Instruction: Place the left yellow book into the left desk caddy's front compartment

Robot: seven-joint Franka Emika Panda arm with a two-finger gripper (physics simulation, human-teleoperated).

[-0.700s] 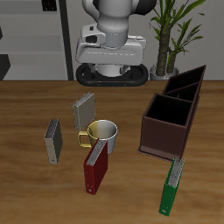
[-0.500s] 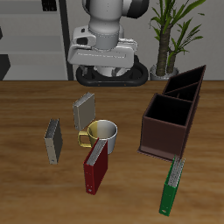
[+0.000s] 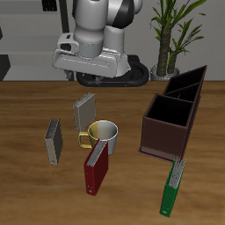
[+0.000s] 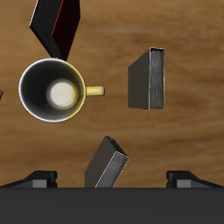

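Arm slid sideways; pincer (image 4: 111, 180) wide, empty, above left yellow book (image 3: 83, 111); grasp not begun.

The white arm rises at the back of the worktop, its upper links running out of the exterior view; the wrist is bent so that the broad white-and-grey hand block lies level and looks straight down; the gripper (image 3: 92, 77) hangs high above the worktop, touching nothing; its dark underside shows only as a shadowed strip, and the fingers cannot be made out from outside. From the wrist camera the two dark fingertips (image 4: 40, 179) stand far apart at the frame's edge; the jaws are spread wide with nothing between them.
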